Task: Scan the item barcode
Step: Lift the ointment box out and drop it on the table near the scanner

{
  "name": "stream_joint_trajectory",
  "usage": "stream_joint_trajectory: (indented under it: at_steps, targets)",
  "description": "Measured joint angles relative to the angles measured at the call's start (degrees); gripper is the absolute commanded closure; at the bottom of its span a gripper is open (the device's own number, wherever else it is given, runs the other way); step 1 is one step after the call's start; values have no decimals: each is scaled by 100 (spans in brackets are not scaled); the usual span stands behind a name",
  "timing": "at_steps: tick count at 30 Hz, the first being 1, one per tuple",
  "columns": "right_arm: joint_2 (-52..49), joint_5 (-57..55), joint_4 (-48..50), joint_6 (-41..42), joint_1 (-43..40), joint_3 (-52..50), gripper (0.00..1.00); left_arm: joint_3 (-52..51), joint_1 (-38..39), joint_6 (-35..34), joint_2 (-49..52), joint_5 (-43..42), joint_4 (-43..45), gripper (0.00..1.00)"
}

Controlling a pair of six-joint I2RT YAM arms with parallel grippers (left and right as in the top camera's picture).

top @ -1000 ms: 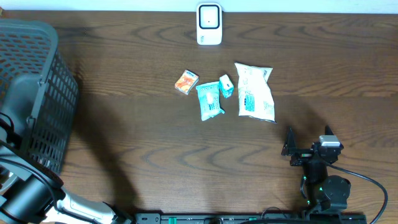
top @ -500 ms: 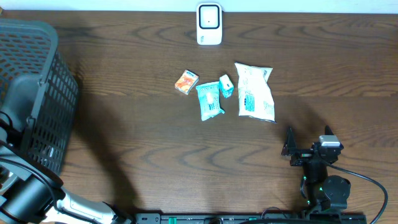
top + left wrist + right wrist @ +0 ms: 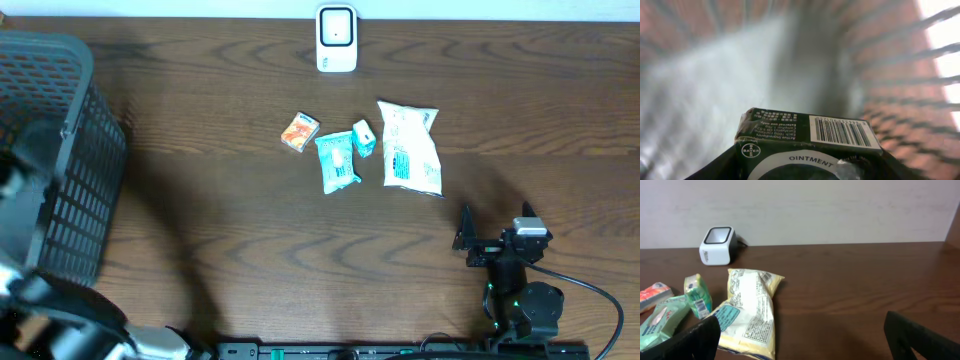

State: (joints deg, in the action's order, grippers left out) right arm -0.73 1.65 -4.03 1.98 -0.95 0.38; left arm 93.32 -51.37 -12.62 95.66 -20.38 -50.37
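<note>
The ointment box (image 3: 805, 135) is held above the black basket (image 3: 60, 150), which stands at the table's (image 3: 200, 220) 9 o'clock edge. In the left wrist view it looks sharp against the blurred mesh, barcode (image 3: 840, 131) facing up at the box's 2 o'clock corner. The left gripper (image 3: 805, 172) is clamped on the box, with dark finger shapes flanking its lower corners. The right gripper (image 3: 802, 330) waits at 5 o'clock, fingers spread wide with nothing between them. The white scanner (image 3: 337, 38) stands at 12 o'clock. Near the centre lie an orange packet (image 3: 300, 131), a teal packet (image 3: 337, 162), a small green packet (image 3: 364, 138) and a white pouch (image 3: 410, 148).
</note>
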Motion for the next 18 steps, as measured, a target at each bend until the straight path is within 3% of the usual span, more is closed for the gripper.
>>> stream_joint_trajectory:
  at_steps: [4, 10, 14, 18]
  targets:
    - [0, 2, -2, 0, 0, 0, 1, 417, -2, -476, -953, -262, 518, 43]
    - [0, 2, 0, 0, 0, 0, 1, 509, 295, -1128, -2103, -1329, 1329, 43]
    - [0, 2, -2, 0, 0, 0, 1, 511, 1266, -1287, -2369, -1779, 1259, 43]
    - [0, 2, 0, 0, 0, 0, 1, 505, 2756, -1019, -2188, -1934, 890, 43]
